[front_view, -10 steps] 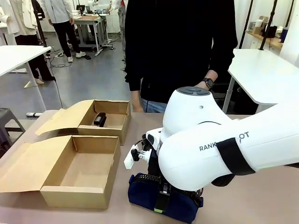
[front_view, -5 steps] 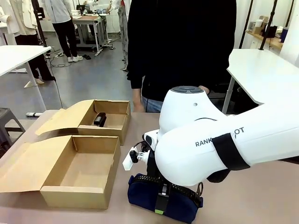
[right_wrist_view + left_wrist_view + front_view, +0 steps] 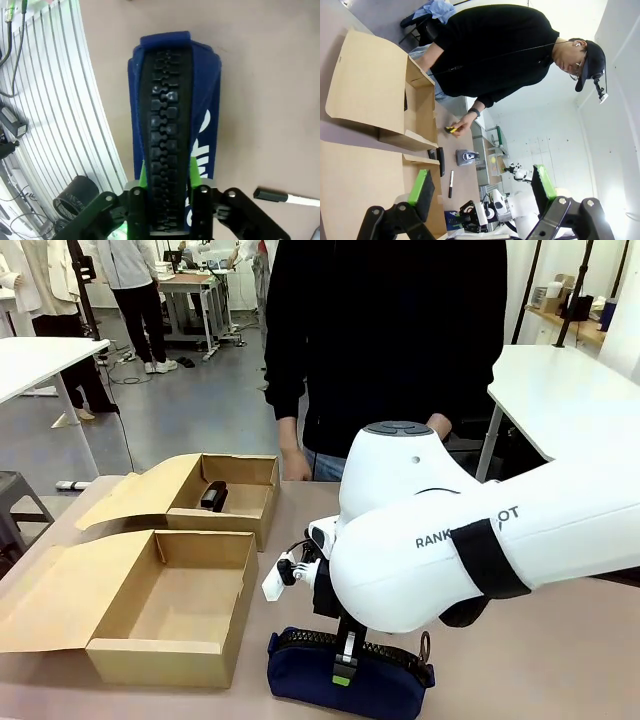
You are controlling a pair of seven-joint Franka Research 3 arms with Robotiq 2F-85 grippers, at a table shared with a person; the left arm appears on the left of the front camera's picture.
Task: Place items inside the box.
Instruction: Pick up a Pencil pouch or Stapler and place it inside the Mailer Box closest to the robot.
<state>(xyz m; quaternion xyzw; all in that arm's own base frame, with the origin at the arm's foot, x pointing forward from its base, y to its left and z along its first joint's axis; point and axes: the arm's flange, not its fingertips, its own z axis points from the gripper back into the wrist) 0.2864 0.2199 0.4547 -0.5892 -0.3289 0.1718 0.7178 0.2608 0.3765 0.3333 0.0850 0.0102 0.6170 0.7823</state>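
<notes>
Navy fabric zip pouch (image 3: 305, 680) is at the near edge of the beige table (image 3: 560, 665), just right of the near open cardboard box (image 3: 170, 605) and outside it. Right gripper (image 3: 343, 672) is clamped on it from above, green pads on either side of the black zip. Far cardboard box (image 3: 240, 502) holds a black stapler (image 3: 214, 495). White marker with black cap (image 3: 286, 198) lies on the table near the pouch. Left gripper (image 3: 482, 185) is spread wide, holding nothing. Person's hand (image 3: 463, 124) at the far side pinches a small yellow object (image 3: 450, 130). Grey zip pouch (image 3: 466, 156) lies near it.
</notes>
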